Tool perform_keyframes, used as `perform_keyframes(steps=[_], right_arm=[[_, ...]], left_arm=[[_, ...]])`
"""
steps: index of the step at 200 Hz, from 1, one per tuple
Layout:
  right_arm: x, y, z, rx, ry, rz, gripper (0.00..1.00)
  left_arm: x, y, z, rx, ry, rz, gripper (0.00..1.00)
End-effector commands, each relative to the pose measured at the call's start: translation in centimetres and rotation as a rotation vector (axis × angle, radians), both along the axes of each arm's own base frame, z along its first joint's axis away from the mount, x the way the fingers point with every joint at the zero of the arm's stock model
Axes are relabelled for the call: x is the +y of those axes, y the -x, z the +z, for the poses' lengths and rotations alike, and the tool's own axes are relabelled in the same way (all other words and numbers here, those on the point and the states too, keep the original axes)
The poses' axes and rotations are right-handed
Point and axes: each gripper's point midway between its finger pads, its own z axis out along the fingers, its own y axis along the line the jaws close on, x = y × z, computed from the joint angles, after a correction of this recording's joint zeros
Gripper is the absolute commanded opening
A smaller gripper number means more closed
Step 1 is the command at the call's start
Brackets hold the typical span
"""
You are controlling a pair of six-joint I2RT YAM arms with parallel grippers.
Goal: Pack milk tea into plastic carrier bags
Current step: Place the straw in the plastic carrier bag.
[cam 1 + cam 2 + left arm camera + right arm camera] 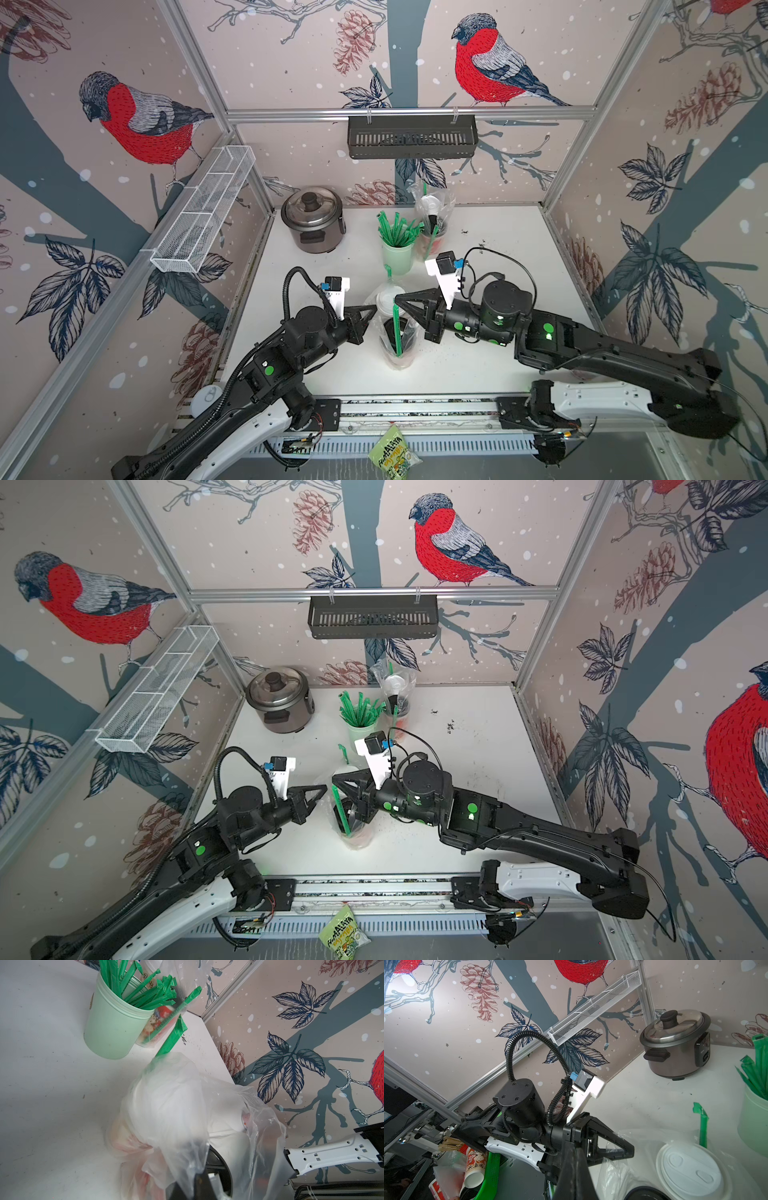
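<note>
White table holds a clear bag with two cups inside, standing between both arms. Left gripper is pinched on the bag's edge. Right gripper is closed; whether it grips plastic, I cannot tell.

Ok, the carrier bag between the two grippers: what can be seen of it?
The near carrier bag is thin, clear, crinkled plastic, standing upright on the white table near its front middle. Inside stand a white-lidded cup and a black-lidded cup, with a wrapped green straw. The left gripper, shut, meets its top; the right gripper is also shut, but whether it grips plastic cannot be told. Film drapes over the left one in its wrist view, though a firm grip cannot be confirmed.
</note>
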Motion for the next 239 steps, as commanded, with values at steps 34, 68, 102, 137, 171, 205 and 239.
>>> perform_keyframes(steps=[34, 68, 102, 137, 171, 205, 239], right_arm=[[-0.1, 0.4, -3.3, 0.043, 0.003, 0.006, 0.0], [-0.1, 1.0, -5.0, 0.058, 0.011, 0.029, 0.0], [0.2, 2.0, -6.2, 0.038, 0.03, 0.067, 0.0], [0.6, 2.9, -7.3, 0.015, 0.042, 0.097, 0.0], [0.4, 3.1, -8.3, 0.005, 0.063, 0.102, 0.0], [0.2, 3.2, -9.5, 0.006, 0.08, 0.102, 0.0], [-0.1, 2.9, -11.2, 0.022, 0.139, 0.083, 0.01]], left_arm=[[-0.2, -0.2, 1.0, -0.026, 0.025, 0.0, 0.0], [-0.2, -0.3, 0.7, -0.022, 0.018, 0.004, 0.0], [-0.1, -0.4, 0.6, -0.015, 0.011, 0.015, 0.0], [0.4, -0.3, 0.8, -0.011, 0.016, 0.029, 0.0], [0.4, -0.4, 0.9, -0.021, 0.015, 0.033, 0.0], [0.1, -0.6, 0.5, -0.001, 0.002, 0.028, 0.0], [0.1, -0.7, 0.4, -0.006, -0.003, 0.037, 0.0]])
